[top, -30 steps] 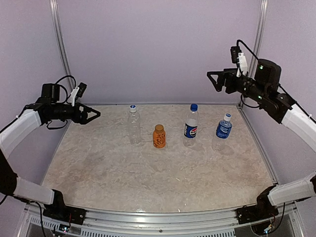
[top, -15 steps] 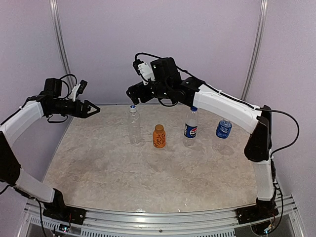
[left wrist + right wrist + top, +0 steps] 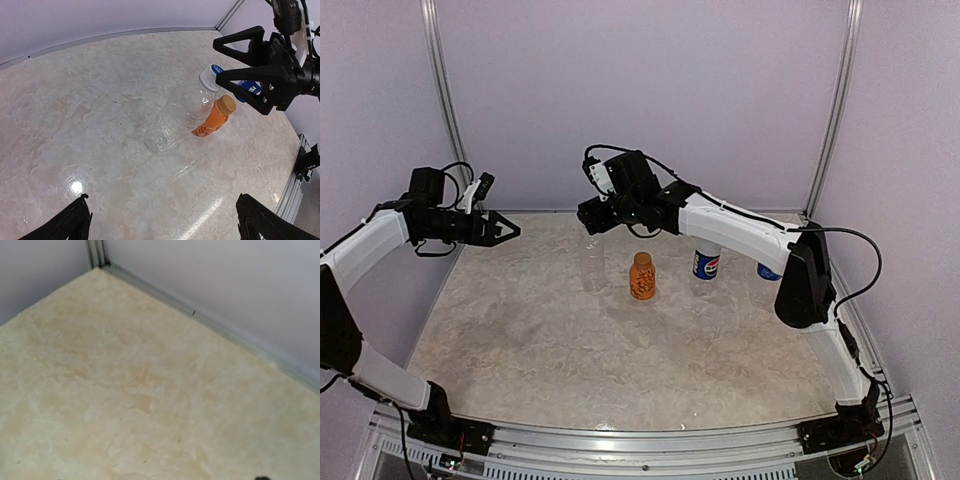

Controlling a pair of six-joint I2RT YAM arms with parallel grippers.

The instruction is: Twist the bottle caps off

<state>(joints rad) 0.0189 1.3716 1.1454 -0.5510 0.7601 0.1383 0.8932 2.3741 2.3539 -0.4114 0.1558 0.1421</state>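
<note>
The clear unlabelled bottle (image 3: 592, 266) stands at the back left of centre, and its white cap (image 3: 208, 78) shows in the left wrist view. The short orange bottle (image 3: 641, 276) stands to its right. The Pepsi bottle (image 3: 706, 264) and the bright-blue-label bottle (image 3: 766, 271) are partly hidden behind my right arm. My right gripper (image 3: 588, 215) hangs open just above the clear bottle's cap, its black fingers (image 3: 242, 41) spread. My left gripper (image 3: 510, 232) is open and empty, held over the table's back left and pointing at the bottles.
The right arm (image 3: 740, 225) stretches across the back of the table above the bottles. A metal rail (image 3: 210, 322) runs along the foot of the back wall. The table's right edge (image 3: 295, 172) is near the bottles.
My right arm has swung from the far right across to the left and come down over the clear bottle, covering its cap. The left gripper has barely moved.
</note>
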